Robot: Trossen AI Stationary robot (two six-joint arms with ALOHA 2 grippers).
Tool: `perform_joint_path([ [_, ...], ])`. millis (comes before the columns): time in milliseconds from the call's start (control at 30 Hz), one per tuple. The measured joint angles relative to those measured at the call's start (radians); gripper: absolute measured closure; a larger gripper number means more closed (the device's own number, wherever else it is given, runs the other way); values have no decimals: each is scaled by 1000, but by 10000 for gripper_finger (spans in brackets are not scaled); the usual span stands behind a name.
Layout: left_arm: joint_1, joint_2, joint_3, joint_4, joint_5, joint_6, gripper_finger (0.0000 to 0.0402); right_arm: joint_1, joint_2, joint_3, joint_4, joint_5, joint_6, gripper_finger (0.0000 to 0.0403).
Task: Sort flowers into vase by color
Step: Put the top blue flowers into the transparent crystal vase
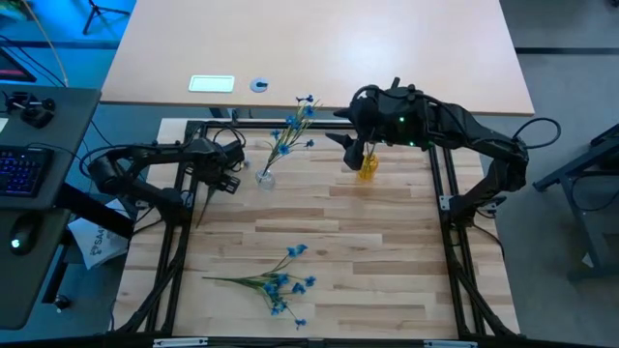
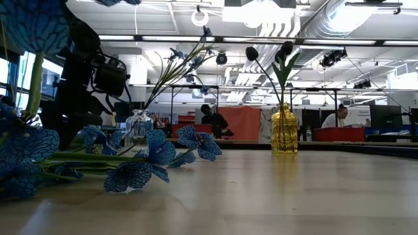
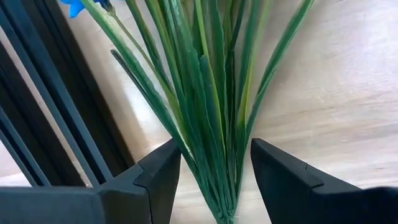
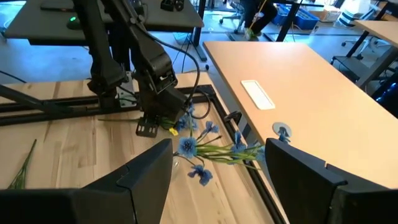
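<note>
Blue flowers [image 2: 140, 171] nearest; only low view shows yellow vase's [image 2: 284, 130] buds.

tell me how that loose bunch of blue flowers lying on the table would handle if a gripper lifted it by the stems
The blue flower bunch would probably droop: its stems are long and thin, with blossoms spread at one end. It looks light, so lifting should be easy. Several sprigs lie fanned apart, but they join at one stem, so a grip there should lift them together.

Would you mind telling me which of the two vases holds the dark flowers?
The yellow vase, under the right arm, holds the dark buds; the clear glass vase beside the left arm holds blue sprigs.
</note>
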Motion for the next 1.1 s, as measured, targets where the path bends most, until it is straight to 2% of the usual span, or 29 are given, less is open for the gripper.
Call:
perform_joint_path([
  [267, -2, -82, 2, -37, 21, -3, 216, 0, 0, 0, -5, 0, 4, 151],
  [433, -2, -175, 3, -119, 17, -86, 216, 0, 0, 0, -5, 0, -2, 151],
  [567, -2, -218, 3, -111, 18, -130, 216, 0, 0, 0, -5, 0, -3, 151],
  [800, -2, -176, 2, -89, 43, -131, 216, 0, 0, 0, -11, 0, -3, 151],
  [933, -2, -127, 2, -46, 91, -98, 216, 0, 0, 0, -23, 0, -3, 151],
  [1100, -2, -72, 2, -55, 93, -89, 216, 0, 0, 0, -24, 0, 7, 151],
])
